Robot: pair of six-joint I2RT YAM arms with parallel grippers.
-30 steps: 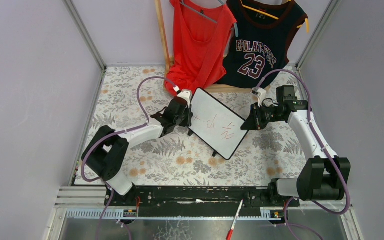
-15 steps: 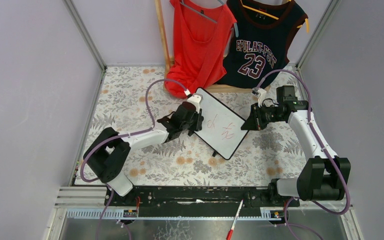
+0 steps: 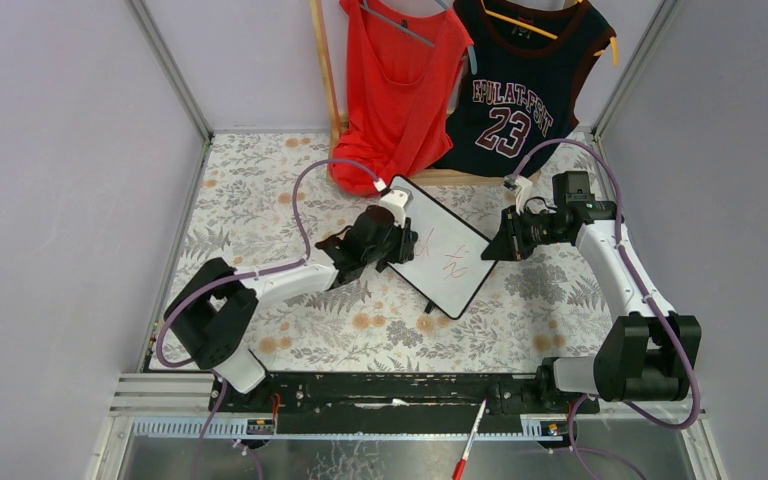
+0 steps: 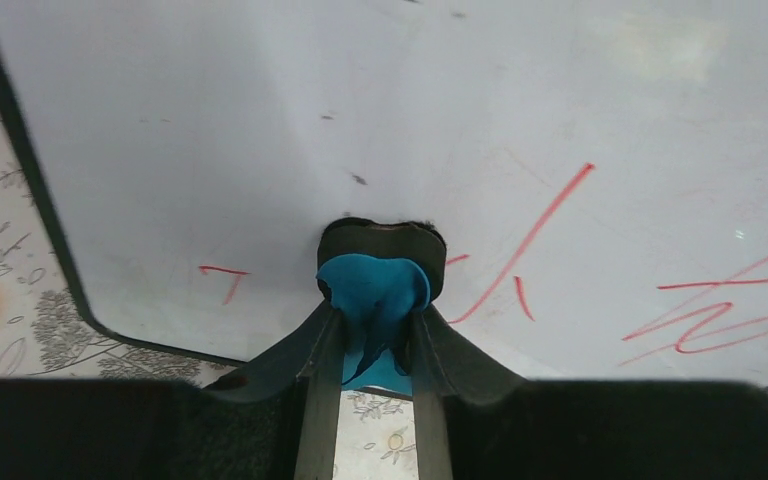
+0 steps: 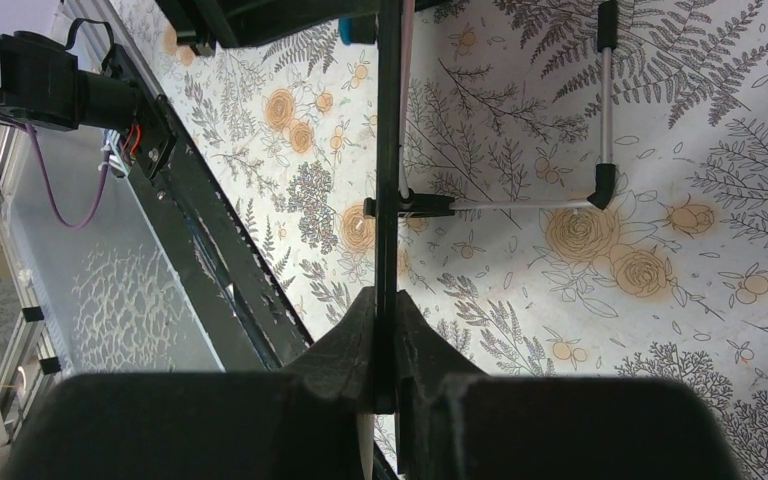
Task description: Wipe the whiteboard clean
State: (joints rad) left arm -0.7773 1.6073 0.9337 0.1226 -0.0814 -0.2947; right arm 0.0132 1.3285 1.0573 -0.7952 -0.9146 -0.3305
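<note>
The whiteboard (image 3: 438,250) stands tilted mid-table, white with a thin black frame and red marks (image 3: 452,265). My left gripper (image 3: 400,240) is shut on a blue eraser (image 4: 375,295) whose black felt pad presses on the board's face (image 4: 260,150), near its lower left edge. Red strokes (image 4: 530,245) lie right of the pad, and a small red mark (image 4: 222,278) to its left. My right gripper (image 3: 490,250) is shut on the board's right edge, seen edge-on in the right wrist view (image 5: 388,200). The board's wire foot (image 5: 605,120) rests on the cloth.
A red top (image 3: 400,85) and a dark jersey numbered 23 (image 3: 520,85) hang on a wooden rack behind the board. A red marker (image 3: 468,445) lies beyond the front rail (image 3: 380,390). The floral tablecloth (image 3: 260,200) covers the table between grey walls.
My left gripper has moved right across the board with the eraser, from the left edge onto the board's face. The left-hand red marks look fainter. The right arm has stayed still.
</note>
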